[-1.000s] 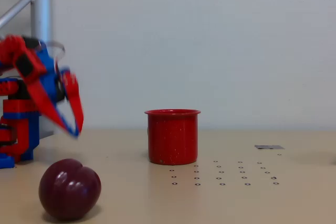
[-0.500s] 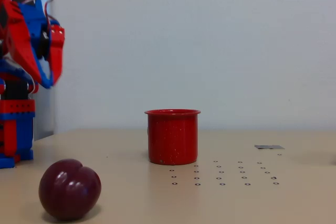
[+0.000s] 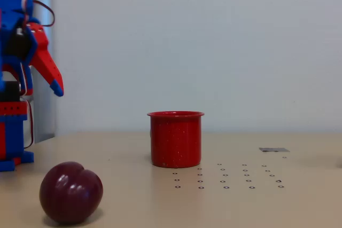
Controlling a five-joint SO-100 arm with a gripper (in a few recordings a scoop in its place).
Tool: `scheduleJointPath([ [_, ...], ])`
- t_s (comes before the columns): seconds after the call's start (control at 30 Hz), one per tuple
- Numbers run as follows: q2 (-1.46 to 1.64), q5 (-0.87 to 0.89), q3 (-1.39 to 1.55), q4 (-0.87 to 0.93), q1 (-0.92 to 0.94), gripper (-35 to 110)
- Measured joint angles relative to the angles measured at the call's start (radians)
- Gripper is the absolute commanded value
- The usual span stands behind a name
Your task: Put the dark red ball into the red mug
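- A plain pale grey-white wall (image 3: 214,41) fills the backdrop, evenly lit.
- A light beige tabletop (image 3: 299,196) spans the foreground, marked with rows of small dark rings (image 3: 227,177).
- A small grey patch (image 3: 273,149) lies flat toward the tabletop's far right edge.

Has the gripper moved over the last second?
Yes. The gripper has risen and pulled back toward the left edge of the fixed view, now well above the red mug's rim level and farther from the dark red ball.

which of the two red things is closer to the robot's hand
The dark red ball, glossy and round at lower left below the hand; the red mug stands farther right.
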Motion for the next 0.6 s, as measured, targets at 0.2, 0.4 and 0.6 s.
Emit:
scheduleJointPath([
  [0.2,-0.025,0.006,0.009,-0.156,0.015,49],
  [0.4,-0.213,-0.032,0.009,-0.302,0.009,51],
  [0.6,-0.414,-0.044,0.009,-0.468,-0.098,50],
])
